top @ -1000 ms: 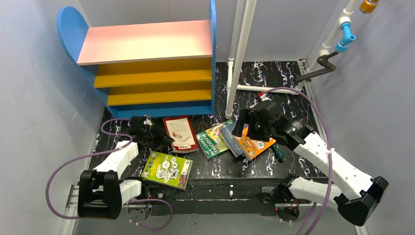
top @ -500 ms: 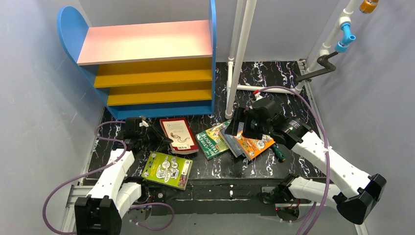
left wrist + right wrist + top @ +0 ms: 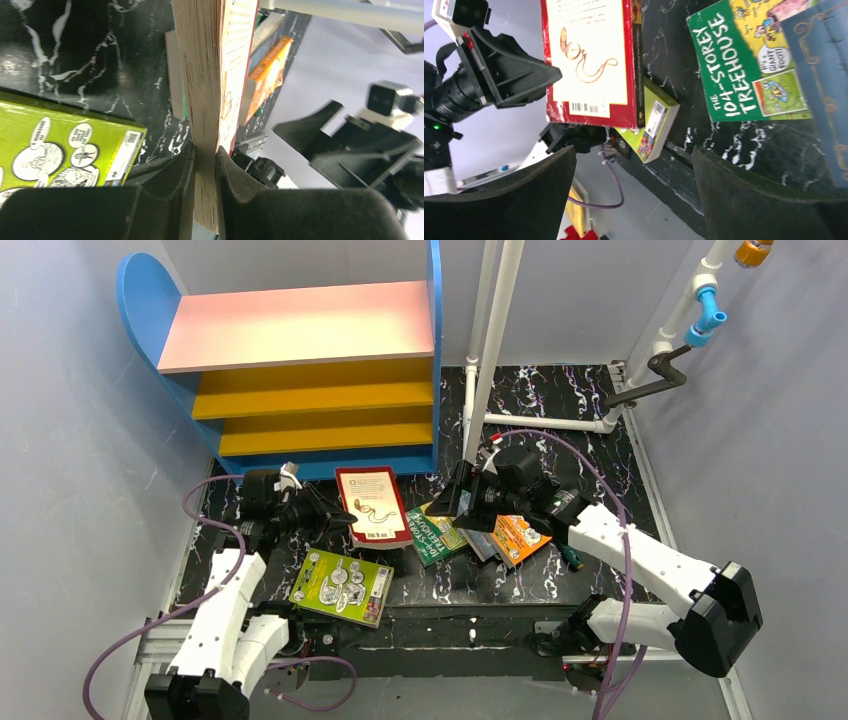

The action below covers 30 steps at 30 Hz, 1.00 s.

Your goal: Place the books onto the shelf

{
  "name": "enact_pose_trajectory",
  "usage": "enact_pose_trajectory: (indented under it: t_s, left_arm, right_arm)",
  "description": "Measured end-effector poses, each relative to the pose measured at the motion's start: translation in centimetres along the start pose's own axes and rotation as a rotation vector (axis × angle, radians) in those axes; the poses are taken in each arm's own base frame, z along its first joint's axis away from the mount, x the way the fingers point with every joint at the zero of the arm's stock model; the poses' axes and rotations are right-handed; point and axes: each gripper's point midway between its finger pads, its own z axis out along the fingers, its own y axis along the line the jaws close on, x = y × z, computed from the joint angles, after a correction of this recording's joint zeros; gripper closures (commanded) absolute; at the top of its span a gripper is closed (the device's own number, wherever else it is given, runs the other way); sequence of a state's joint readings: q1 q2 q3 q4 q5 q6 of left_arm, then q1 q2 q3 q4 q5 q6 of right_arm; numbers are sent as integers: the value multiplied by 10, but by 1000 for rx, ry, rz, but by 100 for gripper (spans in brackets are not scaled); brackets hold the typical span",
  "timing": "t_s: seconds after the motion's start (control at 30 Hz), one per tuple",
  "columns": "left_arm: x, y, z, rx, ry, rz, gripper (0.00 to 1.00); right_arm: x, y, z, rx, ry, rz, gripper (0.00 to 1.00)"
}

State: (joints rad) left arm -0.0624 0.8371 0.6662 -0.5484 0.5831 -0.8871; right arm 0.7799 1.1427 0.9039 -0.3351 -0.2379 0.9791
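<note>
The red book (image 3: 372,506) is lifting toward the shelf (image 3: 300,325), the left gripper (image 3: 333,521) clamping its edge while the right gripper (image 3: 462,505) is gaping nearby.

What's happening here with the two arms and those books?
The left gripper is shut on the red-bordered, white-panelled paperback, holding it off the table before the blue-sided, yellow-boarded shelf. The right gripper hangs open above the green book with white lettering and its neighbours. A lime-green cartoon book lies flat on the table. No book is shelved yet.
</note>
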Motion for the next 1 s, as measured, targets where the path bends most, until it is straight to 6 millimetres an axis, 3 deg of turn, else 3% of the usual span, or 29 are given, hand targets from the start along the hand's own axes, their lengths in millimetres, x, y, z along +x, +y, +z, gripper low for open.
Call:
enact_pose_trajectory:
  t_s: [0.2,0.47,0.67,0.77,0.87,0.93,0.97,1.0]
  left_arm:
    - [13,-24,-18,102,25,28,100]
    - [25,-42,-33,159,57,36,100]
    - [24,-60,-44,194,47,63,100]
    - [22,-66,-49,207,34,84,100]
    - [22,-66,-50,209,24,94,100]
    - [19,-65,-50,203,5,99,100]
    - [18,-65,-50,201,-5,102,97]
    - [17,-65,-51,201,-13,107,83]
  right_arm:
    - [9,20,23,-121,37,99,8]
    - [15,54,48,-270,114,151,17]
    - [15,68,47,-331,130,159,42]
    - [14,73,45,-353,131,154,65]
    - [13,79,43,-367,141,144,81]
    - [9,87,42,-383,142,135,99]
    - [7,90,41,-392,140,127,99]
    - [6,93,40,-400,139,120,99]
